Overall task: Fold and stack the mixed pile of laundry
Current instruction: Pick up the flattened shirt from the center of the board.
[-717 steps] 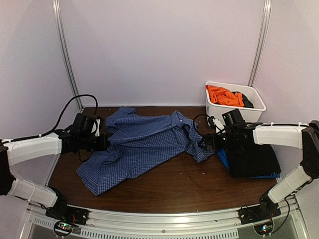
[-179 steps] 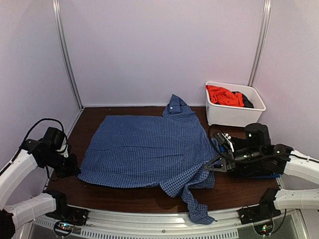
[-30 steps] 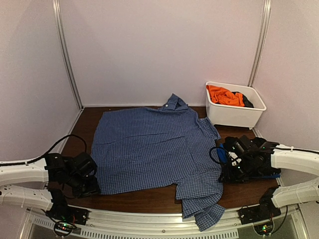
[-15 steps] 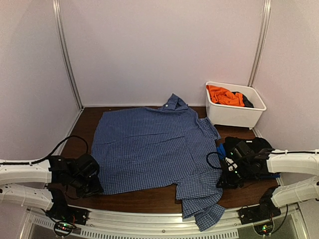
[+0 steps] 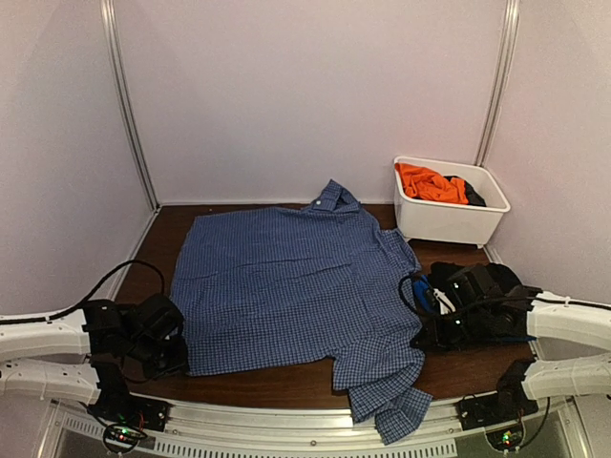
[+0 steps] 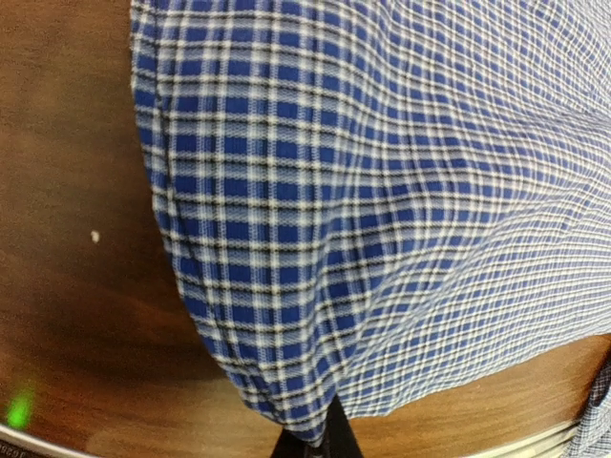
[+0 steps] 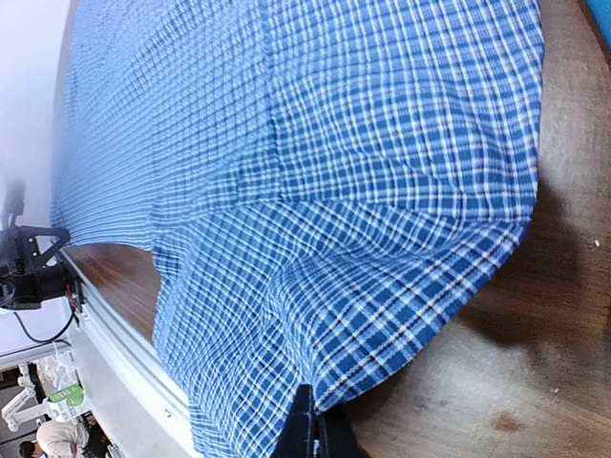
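- Both grippers are now closed, only the right was open before: left gripper (image 6: 320,441) pinches the shirt's (image 5: 286,281) near-left corner, right gripper (image 7: 311,427) its right hem.
- Shirt lies flat on table (image 5: 277,380) between them, collar at far side.

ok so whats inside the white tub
The white tub holds a bunched orange garment on its left and a black piece on its right. They cover whatever lies beneath, so anything else inside cannot be seen.
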### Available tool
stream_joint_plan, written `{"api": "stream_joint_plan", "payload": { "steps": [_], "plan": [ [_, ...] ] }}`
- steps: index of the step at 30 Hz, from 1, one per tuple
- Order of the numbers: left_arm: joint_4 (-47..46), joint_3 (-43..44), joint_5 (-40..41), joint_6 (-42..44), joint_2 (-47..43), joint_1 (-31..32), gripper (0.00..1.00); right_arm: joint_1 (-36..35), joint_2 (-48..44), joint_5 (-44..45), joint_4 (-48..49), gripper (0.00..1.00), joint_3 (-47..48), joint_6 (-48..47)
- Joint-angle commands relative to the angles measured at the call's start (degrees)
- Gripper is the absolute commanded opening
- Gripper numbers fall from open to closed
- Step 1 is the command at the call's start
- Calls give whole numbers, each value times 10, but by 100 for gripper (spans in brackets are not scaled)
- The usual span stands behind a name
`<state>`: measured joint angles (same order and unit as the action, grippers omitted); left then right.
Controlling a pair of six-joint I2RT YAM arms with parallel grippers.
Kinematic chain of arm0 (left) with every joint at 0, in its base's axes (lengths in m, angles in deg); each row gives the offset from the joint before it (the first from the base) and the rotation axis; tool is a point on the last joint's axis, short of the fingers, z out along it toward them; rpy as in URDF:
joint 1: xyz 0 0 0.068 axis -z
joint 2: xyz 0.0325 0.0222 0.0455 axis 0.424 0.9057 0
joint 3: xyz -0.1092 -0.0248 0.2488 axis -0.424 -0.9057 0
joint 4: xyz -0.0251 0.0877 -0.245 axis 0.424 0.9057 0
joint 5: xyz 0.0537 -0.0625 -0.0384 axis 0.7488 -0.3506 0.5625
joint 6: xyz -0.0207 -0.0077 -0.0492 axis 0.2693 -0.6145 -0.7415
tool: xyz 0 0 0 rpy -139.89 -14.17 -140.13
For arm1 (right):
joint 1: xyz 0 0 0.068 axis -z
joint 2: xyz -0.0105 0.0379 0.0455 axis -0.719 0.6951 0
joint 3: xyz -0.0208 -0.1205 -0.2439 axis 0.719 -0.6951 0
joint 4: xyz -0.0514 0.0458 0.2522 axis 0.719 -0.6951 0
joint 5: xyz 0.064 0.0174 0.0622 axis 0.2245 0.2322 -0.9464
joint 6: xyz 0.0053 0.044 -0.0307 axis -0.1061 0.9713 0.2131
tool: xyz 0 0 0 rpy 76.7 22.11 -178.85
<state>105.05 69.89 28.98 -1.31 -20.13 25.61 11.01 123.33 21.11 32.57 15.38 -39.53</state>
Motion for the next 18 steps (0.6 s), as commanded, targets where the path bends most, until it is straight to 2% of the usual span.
{"api": "stream_joint_plan", "payload": {
  "steps": [1,4,10,18],
  "plan": [
    [84,13,-4,-17,-62,3,0,-6,-43,-23,9,0,17,0],
    [68,18,-5,-18,-70,1,0,-6,-57,-24,17,0,31,3],
    [66,68,17,5,-30,-9,0,-6,-53,-1,3,0,76,-11],
    [63,103,1,93,-38,-122,0,5,-45,42,9,0,111,-23]
  ]
}}
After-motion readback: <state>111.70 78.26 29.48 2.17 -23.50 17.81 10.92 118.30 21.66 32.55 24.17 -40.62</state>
